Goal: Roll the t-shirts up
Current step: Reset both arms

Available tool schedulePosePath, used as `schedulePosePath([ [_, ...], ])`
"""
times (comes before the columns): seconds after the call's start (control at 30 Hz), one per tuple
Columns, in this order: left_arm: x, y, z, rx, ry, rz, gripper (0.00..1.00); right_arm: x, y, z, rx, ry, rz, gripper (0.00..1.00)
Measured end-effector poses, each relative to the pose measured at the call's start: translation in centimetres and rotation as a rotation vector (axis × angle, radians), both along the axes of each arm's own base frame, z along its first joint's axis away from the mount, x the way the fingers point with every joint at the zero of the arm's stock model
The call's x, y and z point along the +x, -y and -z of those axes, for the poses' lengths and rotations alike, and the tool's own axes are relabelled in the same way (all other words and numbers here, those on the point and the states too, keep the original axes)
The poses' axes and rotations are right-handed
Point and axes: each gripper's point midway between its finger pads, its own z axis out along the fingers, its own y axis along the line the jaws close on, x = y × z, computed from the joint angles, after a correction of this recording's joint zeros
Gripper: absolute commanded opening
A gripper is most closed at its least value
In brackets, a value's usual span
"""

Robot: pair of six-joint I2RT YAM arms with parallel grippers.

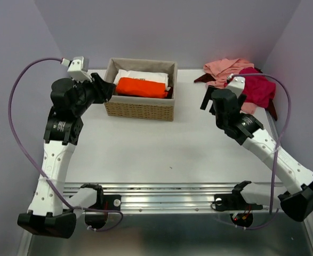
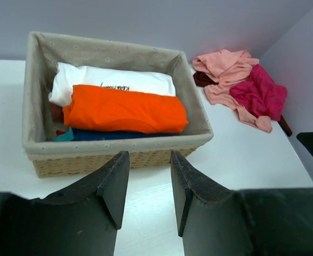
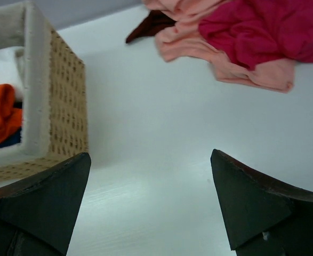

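Bright, even light falls from above in all three views. The white bench [image 1: 145, 149] is nearly washed out, with a pale sheen low in the middle of the right wrist frame. The basket [image 1: 140, 109] throws only a soft, faint shadow beside its wall. At the bottom of the wrist frames, the left tool [image 2: 149, 156] and right tool [image 3: 150, 154] look dark, slightly blurred and almost without detail.

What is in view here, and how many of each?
table: one, white, under everything
basket: one, tan, far side, left of centre
orange shirt: one, orange, folded, in basket
white shirt: one, white, behind it in basket
blue cloth: one, blue, under orange shirt
pink shirt: one, pink, far right corner pile
magenta shirt: one, magenta, on that pile
maroon shirt: one, dark, at pile's edge
left gripper: one, black, open, by basket
right gripper: one, black, open, near pile
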Motion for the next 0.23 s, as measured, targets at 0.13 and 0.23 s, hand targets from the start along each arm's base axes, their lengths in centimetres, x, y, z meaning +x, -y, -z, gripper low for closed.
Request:
schedulePosePath([
  [0.13,-1.9,-0.8,1.2,0.014,0.028,-0.028,0.54,-3.3,3.1,1.5,0.001,-0.006,0.075,1.00],
  [0.23,-2.9,-1.5,2.8,0.027,0.023,-0.056,0.56,-5.0,4.7,2.7,0.009,-0.013,0.119,1.00],
])
